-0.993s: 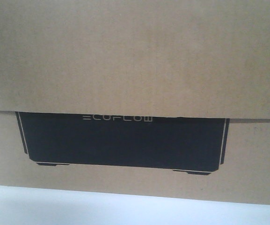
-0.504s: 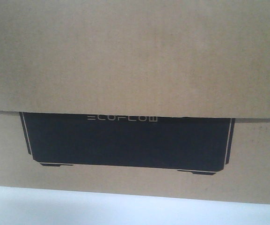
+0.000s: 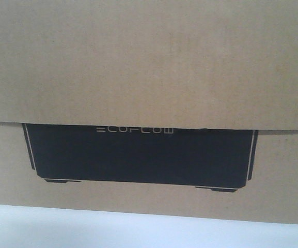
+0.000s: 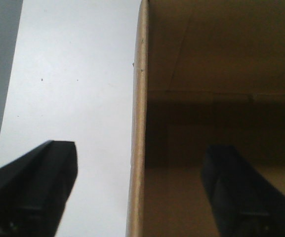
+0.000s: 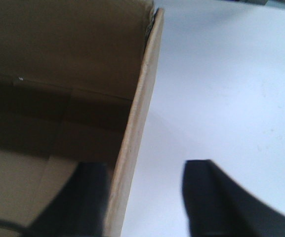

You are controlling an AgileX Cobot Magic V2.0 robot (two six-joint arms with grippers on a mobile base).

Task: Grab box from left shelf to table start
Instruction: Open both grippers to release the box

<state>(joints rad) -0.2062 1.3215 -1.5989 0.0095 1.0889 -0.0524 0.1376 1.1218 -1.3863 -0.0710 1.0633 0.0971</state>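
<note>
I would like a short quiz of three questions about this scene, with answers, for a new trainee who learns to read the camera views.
1. True or false: the large brown cardboard box with a black printed panel stands on the plain white table top.
2. Where are the left claw's two fingers relative to the box wall? (A) both inside the box (B) both outside (C) one inside, one outside
3. Fill in: the right claw is ____, its fingers apart on either side of the wall.

Key:
1. True; the front view shows the box bottom meeting the white surface.
2. C; the wall edge runs between the fingers.
3. Open.
</note>
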